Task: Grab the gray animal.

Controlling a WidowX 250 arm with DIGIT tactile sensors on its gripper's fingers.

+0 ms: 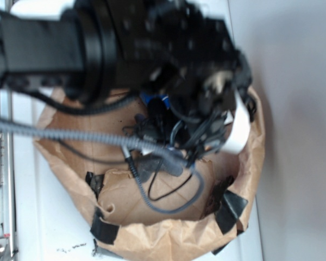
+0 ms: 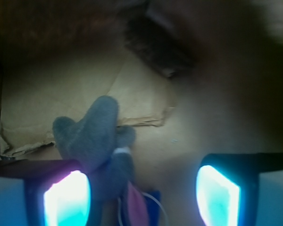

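In the wrist view the gray animal (image 2: 92,136) lies on brown paper, soft and rounded, with a pink ear patch (image 2: 136,207) at the bottom edge. It sits between the fingers of my gripper (image 2: 141,188), close against the left finger (image 2: 66,200). A wide gap separates it from the right finger (image 2: 217,197), and the gripper is open. In the exterior view the black gripper (image 1: 165,133) hangs low inside the paper bag, with a gray shape (image 1: 158,163) that looks like the animal just below it.
A crumpled brown paper bag (image 1: 244,163) with black tape patches (image 1: 232,209) surrounds the work area. A small blue object (image 2: 155,207) lies by the animal at the bottom edge of the wrist view. Gray and black cables (image 1: 70,133) cross the bag. A white strip (image 1: 240,125) is attached to my gripper.
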